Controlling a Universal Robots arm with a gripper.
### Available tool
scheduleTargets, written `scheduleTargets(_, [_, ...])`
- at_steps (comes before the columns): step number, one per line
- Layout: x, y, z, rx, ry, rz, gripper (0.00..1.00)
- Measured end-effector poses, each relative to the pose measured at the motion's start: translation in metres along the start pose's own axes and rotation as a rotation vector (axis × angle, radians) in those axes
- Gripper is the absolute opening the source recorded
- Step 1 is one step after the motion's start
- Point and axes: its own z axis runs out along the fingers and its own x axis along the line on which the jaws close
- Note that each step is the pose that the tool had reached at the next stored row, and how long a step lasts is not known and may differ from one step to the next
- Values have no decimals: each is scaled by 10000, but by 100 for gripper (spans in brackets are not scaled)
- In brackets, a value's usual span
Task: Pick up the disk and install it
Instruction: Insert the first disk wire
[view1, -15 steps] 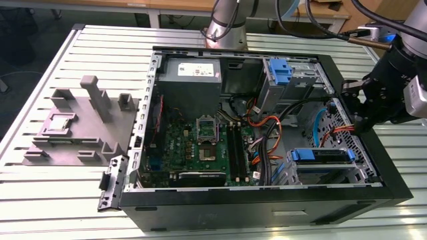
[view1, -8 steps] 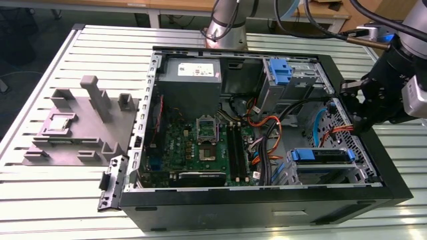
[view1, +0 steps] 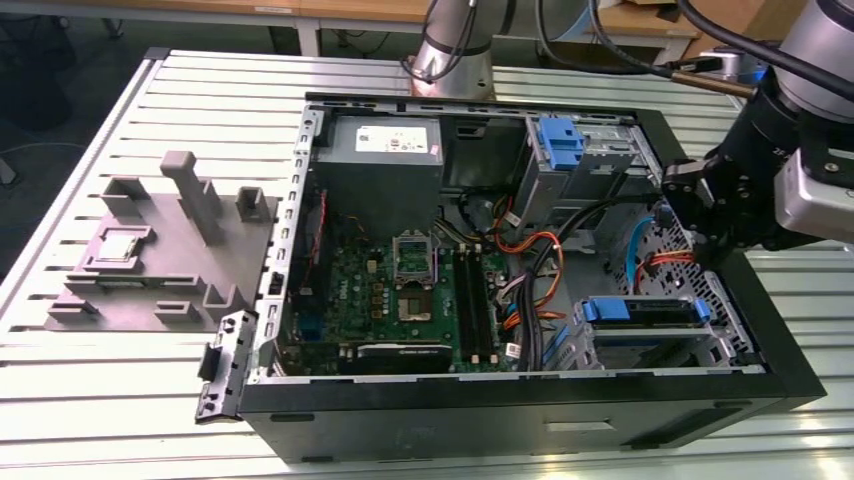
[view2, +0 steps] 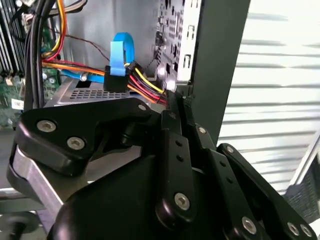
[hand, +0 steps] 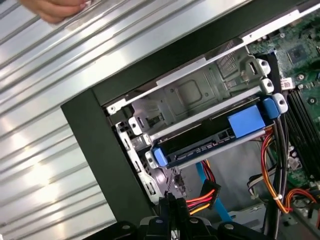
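Fixture (view1: 147, 255) of grey plastic lies at nine o'clock on the slatted table (view1: 120, 400) in the exterior view, well apart from the work. The open computer case (view1: 534, 405) fills the middle. Inside it are a green circuit board (view1: 400, 290) at the centre, a grey box (view1: 380, 150) with a white sticker at twelve o'clock, and a tall blue bracket (view1: 561, 145) at one o'clock. Orange and red cables (view1: 534, 270) run between the board and the drive cage.

The disk (view1: 641, 312) sits in that cage at four o'clock, its blue frame facing up. In the first wrist view the disk (hand: 210, 142) lies level between the cage rails, and it looks seated or nearly so. The gripper (view1: 678, 215) hangs at three o'clock, just inside the case wall and above the cage. In both wrist views the gripper (view2: 173, 97) (hand: 170, 202) has its fingers nearly closed with something most likely between them, their tips close to the perforated wall and the cable plug.

Hazards, as judged:
- The tips could snag the red and yellow cable bundle if the arm travels sideways.
- The tips could scrape the case wall, since the clearance looks small.
- The disk could jam if it is pushed while one rail is not engaged.
- A person's hand (hand: 55, 7) rests on the table beside the case, within possible reach of the arm.
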Motion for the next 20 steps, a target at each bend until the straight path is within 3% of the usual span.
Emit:
scheduleTargets(10, [0,0,3,-243,210,1749,17])
scheduleTargets(17, [-36,18,-4,-256,221,1841,17])
scheduleTargets(20, [-36,18,-5,-307,252,2134,17])
